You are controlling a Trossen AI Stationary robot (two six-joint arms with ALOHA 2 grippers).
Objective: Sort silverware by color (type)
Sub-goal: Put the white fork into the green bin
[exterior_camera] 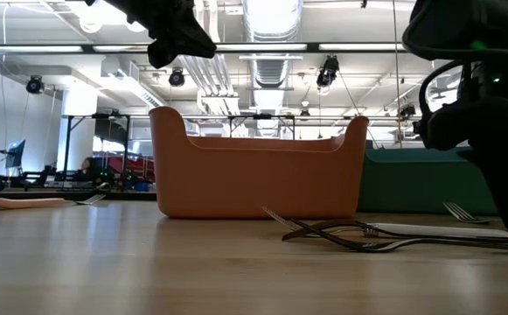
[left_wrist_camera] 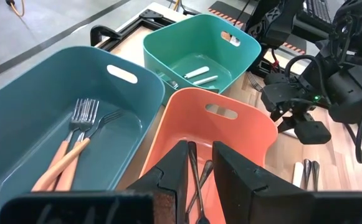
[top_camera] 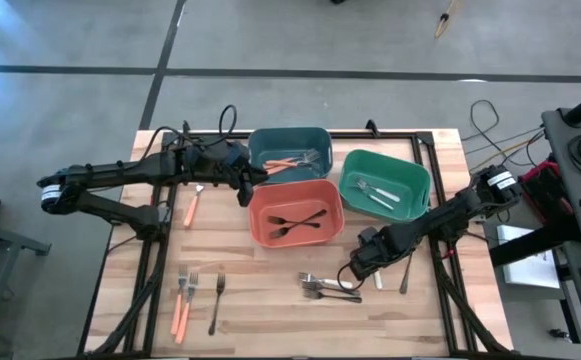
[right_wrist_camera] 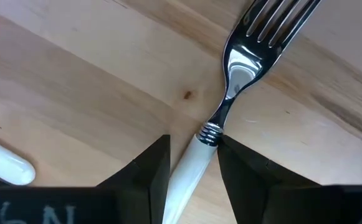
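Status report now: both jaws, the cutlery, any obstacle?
Left gripper over orange-red plastic bin, jaws open, empty. Right gripper jaws straddle white-handled metal fork on wooden table. No obstacle seen.

Even, bright light falls from ceiling strip lamps (exterior_camera: 262,45) far back in the room, and they flare white in the low view, where the near strip of the bench (exterior_camera: 149,262) is soft and out of focus. Shadows on the wood are faint and short. From above, a pale blue glare washes the far left floor (top_camera: 0,30), and in the right wrist view the fork (right_wrist_camera: 243,62) mirrors bright highlights.
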